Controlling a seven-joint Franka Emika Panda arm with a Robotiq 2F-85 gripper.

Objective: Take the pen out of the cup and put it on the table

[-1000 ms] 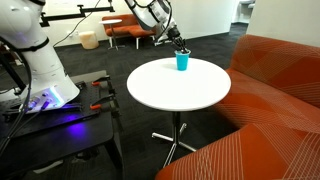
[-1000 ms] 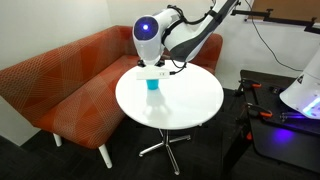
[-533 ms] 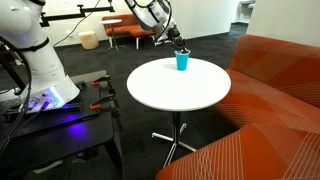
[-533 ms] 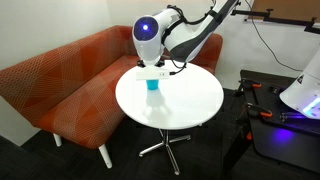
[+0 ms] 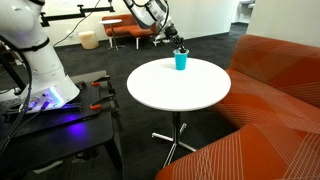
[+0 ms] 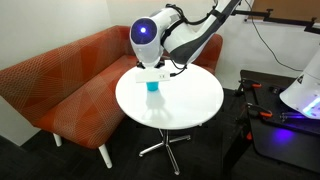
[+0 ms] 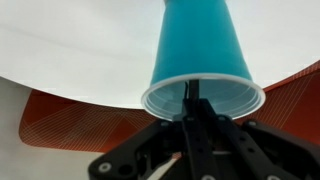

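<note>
White round table point(image 5: 180, 92) beside an orange sofa point(image 6: 60, 80); upright teal cup point(image 7: 195, 50), claw point(image 7: 191, 112) pinched closed on a thin dark pen point(image 7: 190, 90).

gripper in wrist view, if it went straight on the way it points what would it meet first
The gripper points into the mouth of the teal cup, seemingly pinching the pen, so it would probably meet the cup's inside first; depth is unclear.

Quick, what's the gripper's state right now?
Gripper: shut on the pen, at the rim of the cup.
</note>
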